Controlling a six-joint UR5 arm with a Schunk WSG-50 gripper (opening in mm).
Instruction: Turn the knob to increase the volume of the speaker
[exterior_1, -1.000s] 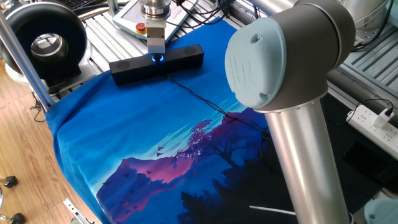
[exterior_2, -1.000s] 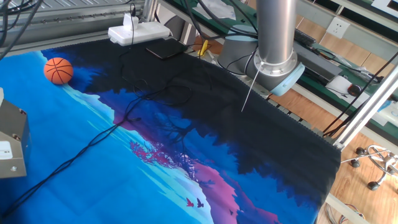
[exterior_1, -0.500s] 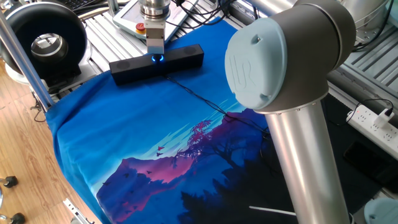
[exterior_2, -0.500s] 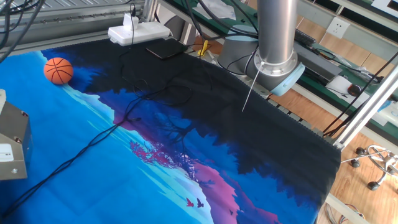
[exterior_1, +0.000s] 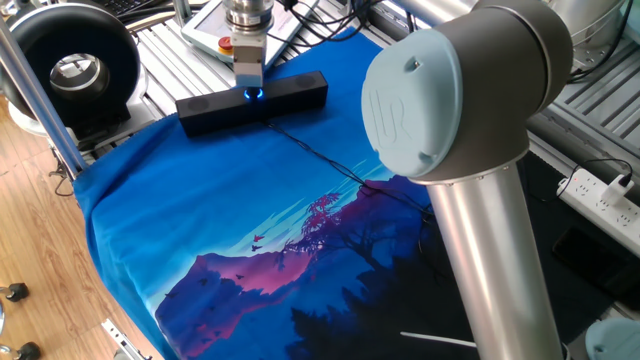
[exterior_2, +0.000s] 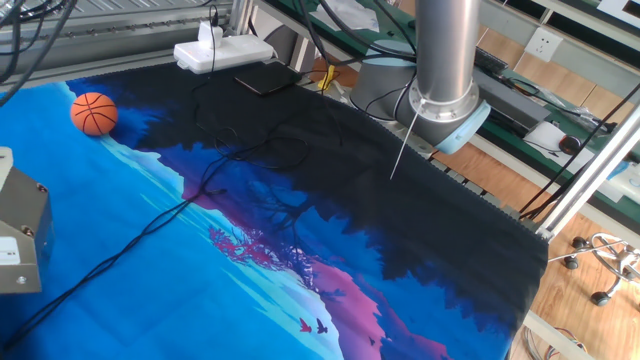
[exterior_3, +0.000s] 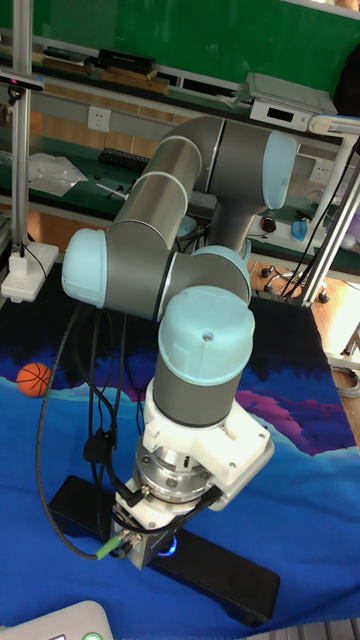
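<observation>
The speaker (exterior_1: 252, 103) is a long black bar lying across the far edge of the blue cloth. The knob (exterior_1: 251, 95) glows blue at its middle. My gripper (exterior_1: 248, 86) comes straight down onto the knob, and its fingers are closed together on it. In the tall fixed view the wrist flange covers the fingers. Only the knob's blue glow (exterior_3: 171, 547) shows beneath it, on the speaker (exterior_3: 240, 588). The gripper's grey housing (exterior_2: 20, 235) sits at the left edge of the other fixed view, where the speaker is out of frame.
A round black ring-shaped device (exterior_1: 75, 68) stands left of the speaker, and a white pendant with a red button (exterior_1: 227, 43) lies behind it. A thin black cable (exterior_1: 320, 160) crosses the cloth. An orange ball (exterior_2: 93, 113) and a power strip (exterior_2: 222, 50) are at the far side.
The gripper housing has turned slightly about its own axis over the knob. Speaker, cable and ball lie as before.
</observation>
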